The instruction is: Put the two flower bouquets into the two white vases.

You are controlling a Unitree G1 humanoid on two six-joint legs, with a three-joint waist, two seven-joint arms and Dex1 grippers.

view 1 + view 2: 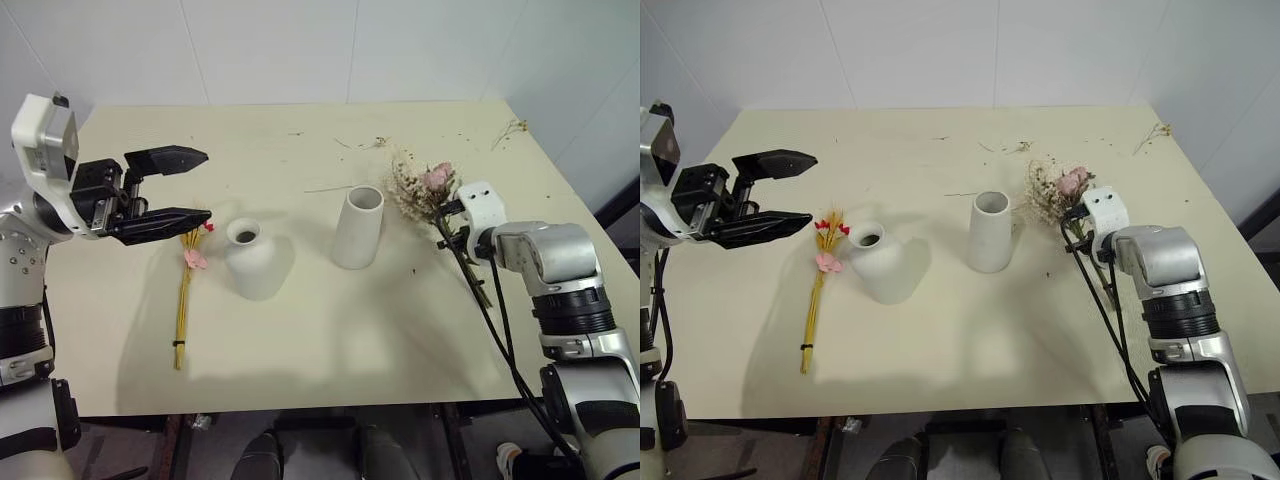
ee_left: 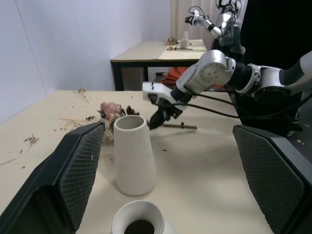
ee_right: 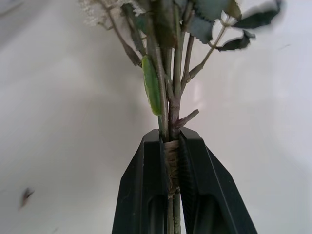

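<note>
At right of centre in the head views, the right hand [image 3: 171, 161] is gripping the bushy bouquet [image 1: 425, 188] by its bound green stems, both fingers [image 3: 141, 195] pressing against the wrapped stalks from either side; the pink rose and cream sprigs are fanning out toward the upper left of that hand, just beside the tall tapered vase [image 1: 357, 228], which is standing upright near the middle of the tabletop [image 1: 330, 340]; the stem ends are trailing toward the lower right, lying close to the surface. At left of the frame, the left hand [image 1: 185, 185] is hovering above the tabletop with its fingers standing wide apart and holding nothing; below it, the slim bouquet [image 1: 186, 300] of yellow stalks, red buds and a pink blossom is lying flat, its head pointing to the upper part of the frame, just left of the short rounded vase [image 1: 250, 262]; that vase is standing upright, apart from the taller one. Dried plant scraps [image 1: 372, 143] are lying along the upper right of the tabletop.
</note>
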